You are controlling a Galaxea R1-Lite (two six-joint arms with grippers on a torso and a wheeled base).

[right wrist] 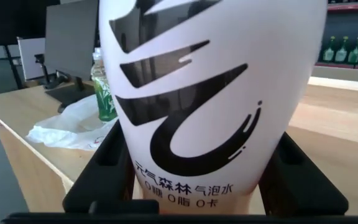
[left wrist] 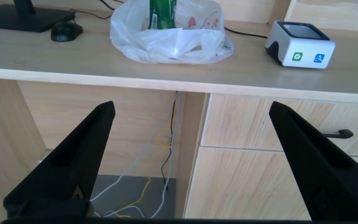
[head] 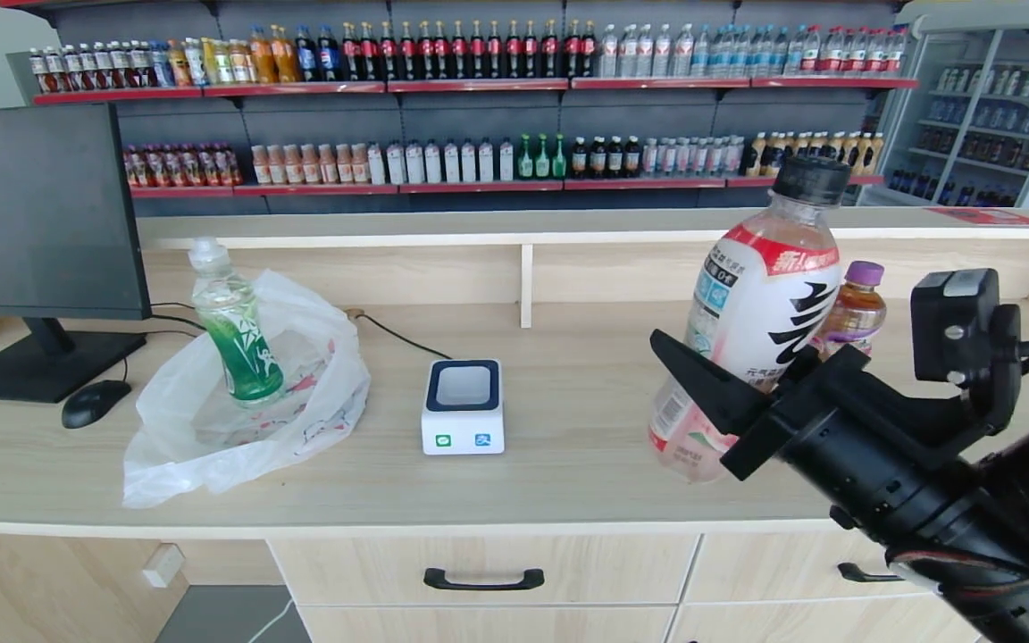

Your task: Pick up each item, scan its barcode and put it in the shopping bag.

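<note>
Right hand (head: 751, 384) clamped on the lower body of the white bottle (head: 769, 286), long axis near-upright, cap up, well right of the scanner (head: 463, 406), so the pass looks leftward; shopping bag (head: 211, 438) just left of the scanner; left hand (left wrist: 191, 162) wide open, empty, below the scanner.

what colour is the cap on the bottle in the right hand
Black; the cap of that bottle shows best in the head view.

White-labelled bottle (head: 751, 313) tilts right of scanner (head: 463, 406), purple-capped bottle (head: 856, 308) behind; green bottle (head: 233, 326) stands, apparently leaning, in the bag (head: 175, 446).
</note>
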